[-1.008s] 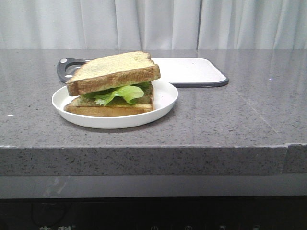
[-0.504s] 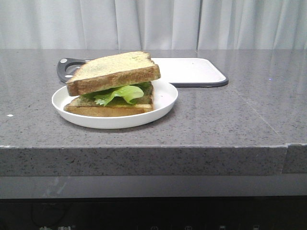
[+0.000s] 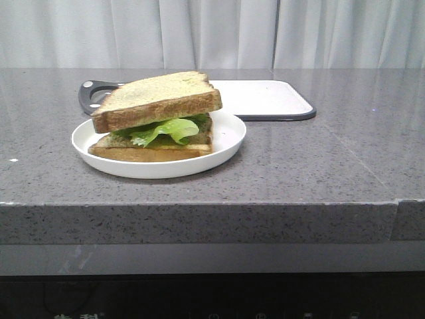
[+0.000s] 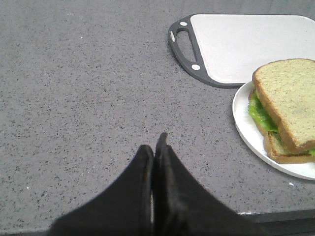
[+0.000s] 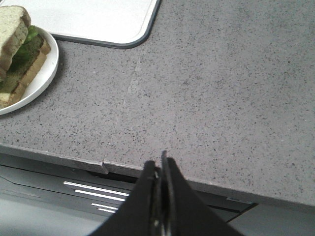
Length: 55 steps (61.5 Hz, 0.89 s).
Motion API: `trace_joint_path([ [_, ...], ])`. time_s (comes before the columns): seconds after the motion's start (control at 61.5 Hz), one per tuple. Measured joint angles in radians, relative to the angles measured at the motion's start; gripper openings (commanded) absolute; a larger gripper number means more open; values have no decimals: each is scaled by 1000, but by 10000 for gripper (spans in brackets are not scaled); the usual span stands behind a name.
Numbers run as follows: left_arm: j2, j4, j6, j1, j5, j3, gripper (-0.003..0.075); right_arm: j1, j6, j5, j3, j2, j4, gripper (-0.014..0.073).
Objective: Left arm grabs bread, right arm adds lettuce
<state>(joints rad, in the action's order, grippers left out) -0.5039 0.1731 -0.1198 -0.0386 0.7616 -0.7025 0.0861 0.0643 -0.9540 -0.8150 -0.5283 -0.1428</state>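
The left hand (image 4: 156, 147), fingers pressed together and holding nothing, hangs over bare tabletop (image 3: 319, 166) to the left of the white plate (image 3: 229, 136). On that plate the bread (image 3: 156, 96) already caps the lettuce (image 3: 166, 129) and a lower slice (image 3: 149, 151), just in front of the cutting board (image 3: 265, 98). Further right, the right hand (image 5: 161, 164) is likewise closed and empty near the tabletop's front edge. The left hand looks nearer the stack, and the sandwich appears finished.

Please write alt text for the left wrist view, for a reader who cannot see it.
The left gripper, shut and empty, hangs above a grey counter. Beside it, a lettuce sandwich sits on a white plate by a white cutting board.
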Motion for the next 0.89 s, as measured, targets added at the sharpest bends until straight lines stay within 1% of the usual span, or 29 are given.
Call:
trace_joint_path([
  [0.407,3,0,2,0,0,0,-20,0,0,0,0,0,0,-118],
  [0.537,42,0,2,0,0,6,-20,0,0,-2,1,0,2,-118],
  [0.667,123,-4,2,0,-11,33,-20,0,0,-2,1,0,2,-118],
  [0.78,221,-12,2,0,-92,106,-20,0,0,-2,1,0,2,-118],
  [0.894,337,-13,2,6,-228,232,-20,0,0,-2,1,0,2,-118],
])
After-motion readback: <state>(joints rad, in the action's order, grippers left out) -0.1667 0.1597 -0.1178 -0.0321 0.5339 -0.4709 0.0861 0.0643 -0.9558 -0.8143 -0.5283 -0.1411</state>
